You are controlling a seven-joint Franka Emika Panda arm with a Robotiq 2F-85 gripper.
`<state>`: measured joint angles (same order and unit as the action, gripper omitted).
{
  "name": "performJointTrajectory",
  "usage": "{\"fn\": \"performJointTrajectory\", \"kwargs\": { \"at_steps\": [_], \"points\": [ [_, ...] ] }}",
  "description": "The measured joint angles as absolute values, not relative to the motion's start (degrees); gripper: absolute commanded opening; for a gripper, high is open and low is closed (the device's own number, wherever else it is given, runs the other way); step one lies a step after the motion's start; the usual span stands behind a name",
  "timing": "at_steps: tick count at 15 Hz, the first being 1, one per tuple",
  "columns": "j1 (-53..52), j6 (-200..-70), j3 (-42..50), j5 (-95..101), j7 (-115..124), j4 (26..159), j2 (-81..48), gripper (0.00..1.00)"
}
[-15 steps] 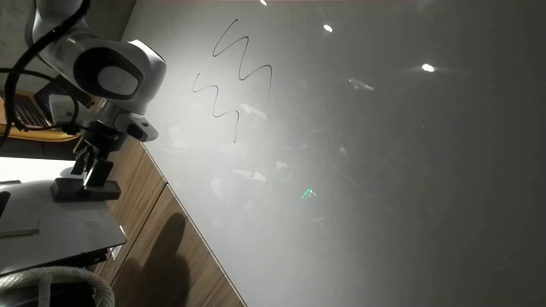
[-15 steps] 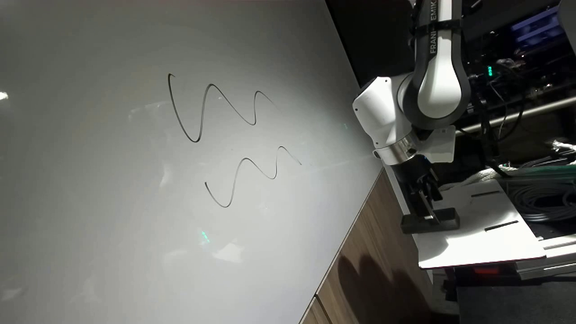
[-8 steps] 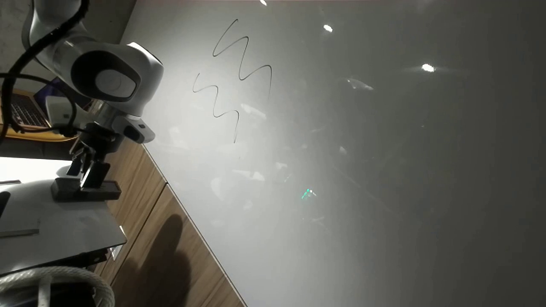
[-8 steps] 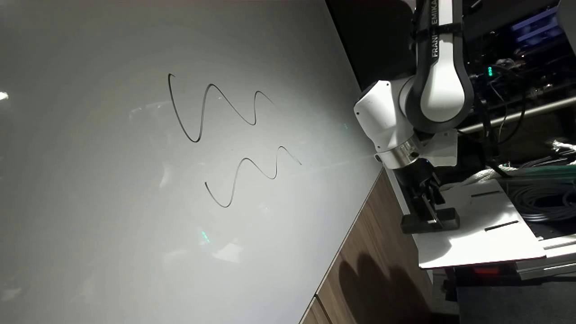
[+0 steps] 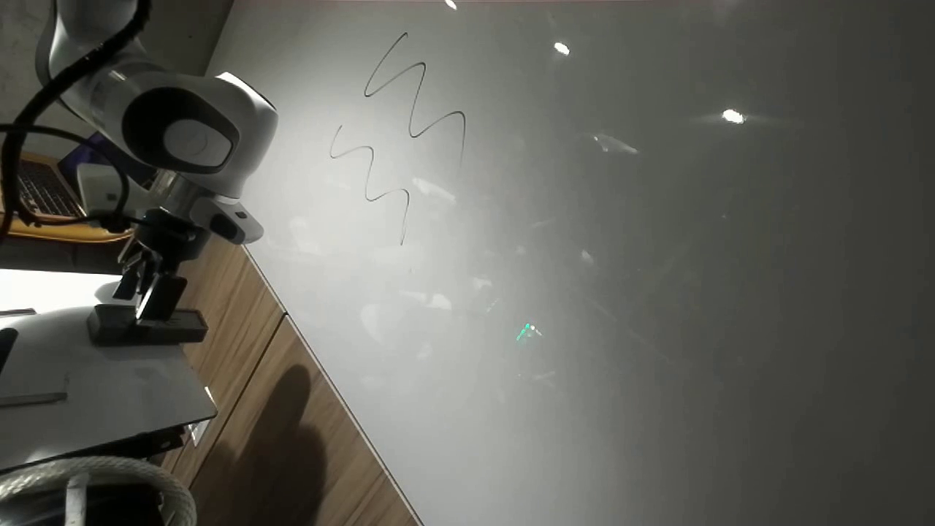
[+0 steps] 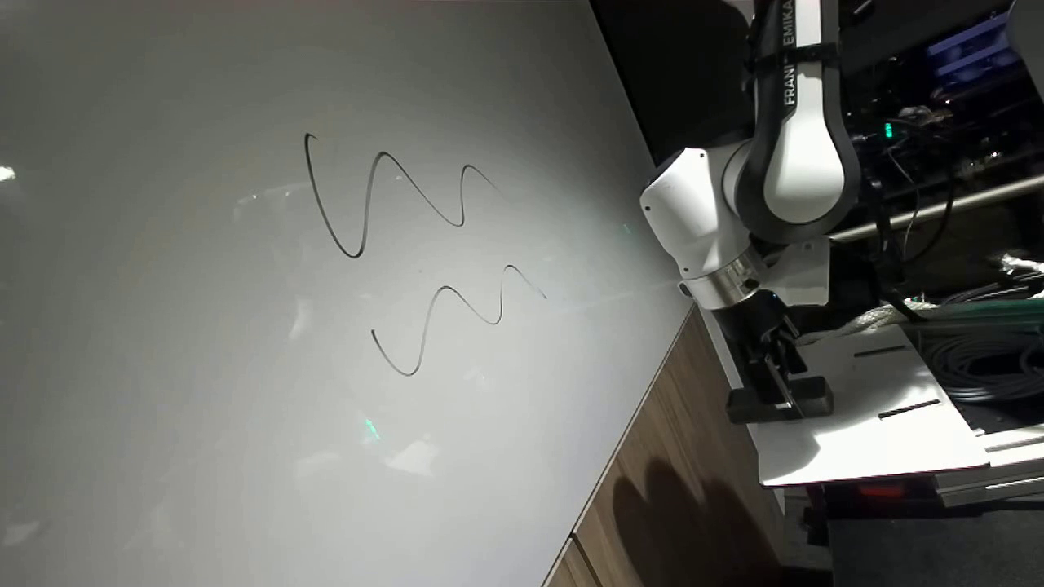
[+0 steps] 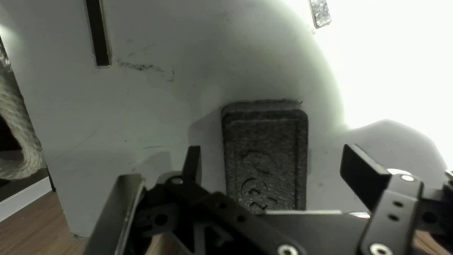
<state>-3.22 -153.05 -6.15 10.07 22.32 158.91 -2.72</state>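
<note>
Near the edge of a white panel [image 7: 148, 102], the black gripper [image 7: 273, 163] gapes around a dark-grey, round-cornered, embossed felt-like block [image 7: 266, 154].

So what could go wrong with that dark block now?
It might get knocked off: in both exterior views, the dark block seems to sit close to the edge of the white platform, so a bump could push it over.

It might slide: in the wrist view, the jaws stand open on either side of it, and it looks nearer to one than the other. If they close like that, one could shove it first.
</note>
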Motion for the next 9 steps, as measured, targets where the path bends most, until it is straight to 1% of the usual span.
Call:
{"fn": "performJointTrajectory", "kwargs": {
  "at_steps": [1, 2, 3, 5, 6, 8, 9],
  "points": [
    [-3.2, -153.0, -6.1, 10.1, 22.4, 158.9, -2.7, 0.76],
    [-3.2, -153.0, -6.1, 10.1, 22.5, 158.8, -2.7, 0.68],
    [-3.2, -153.0, -6.1, 10.1, 22.6, 158.8, -2.7, 0.68],
    [-3.2, -153.0, -6.0, 10.1, 22.6, 158.8, -2.7, 0.53],
    [-3.2, -153.0, -5.8, 10.1, 22.6, 158.8, -2.7, 0.44],
    [-3.2, -153.0, -5.6, 10.1, 22.6, 158.8, -2.7, 0.31],
    [-3.2, -153.1, -5.4, 10.1, 22.6, 158.7, -2.7, 0.29]
  ]
}}
